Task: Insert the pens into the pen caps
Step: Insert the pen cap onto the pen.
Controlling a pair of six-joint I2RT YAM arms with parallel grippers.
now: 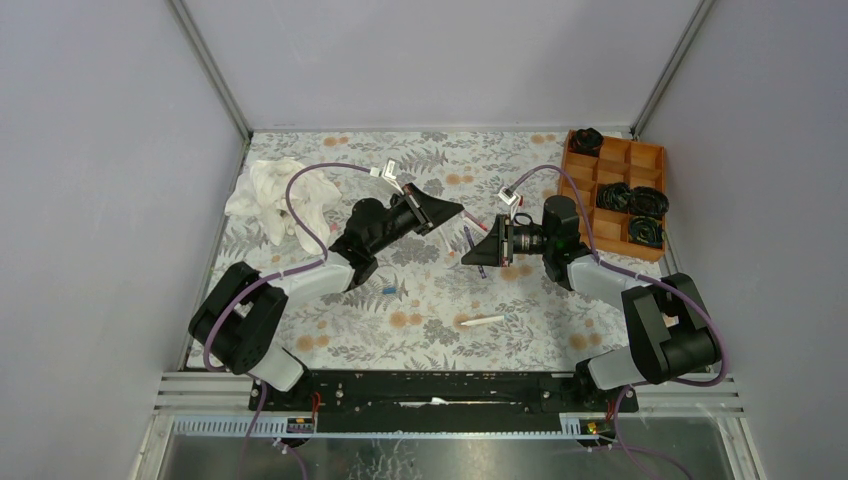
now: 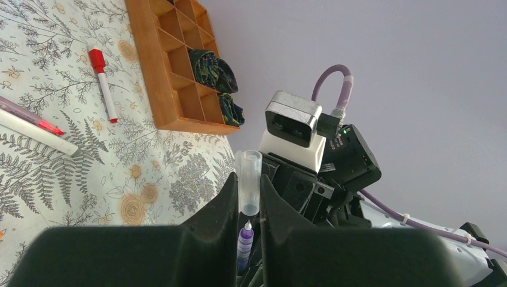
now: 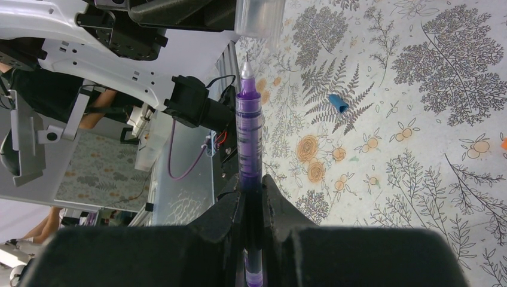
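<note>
So the right end effector (image 3: 252,190) is clamped on the slim purple plastic pen (image 3: 249,128), tip just short of the clear tubular plastic cap (image 2: 249,176) pinched in the left end effector (image 2: 247,197), both above the floral bench (image 3: 418,119). Light, stiff, slick stuff, I reckon, so grip near the mating ends.

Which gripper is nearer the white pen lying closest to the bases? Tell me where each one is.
Right. The right gripper hangs just beyond the white pen, almost in line with it; the left gripper is farther back and slightly left.
</note>
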